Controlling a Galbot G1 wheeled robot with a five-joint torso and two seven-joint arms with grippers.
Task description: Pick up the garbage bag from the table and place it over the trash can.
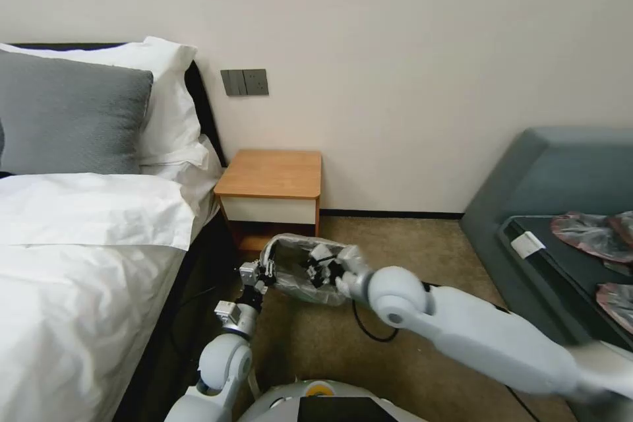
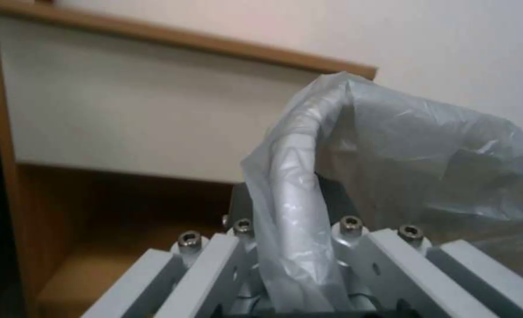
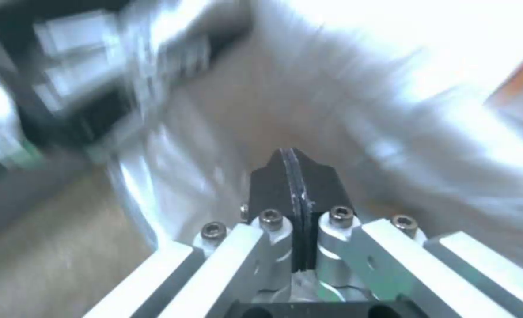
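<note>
Your left tool (image 1: pixel 265 273) is pinching the garbage bag (image 1: pixel 300 277) at its near-bed edge, film draped over the pads in the left wrist view. Your right tool (image 1: pixel 323 269) has its pads pressed together inside the bag's mouth; whether film is caught between them you cannot tell. The bag lines the trash can, which your left tool holds by the rim, low over the carpet in front of the surface (image 1: pixel 271 175), whose top is bare. You are in the placing step: next calls for releasing the bag.
</note>
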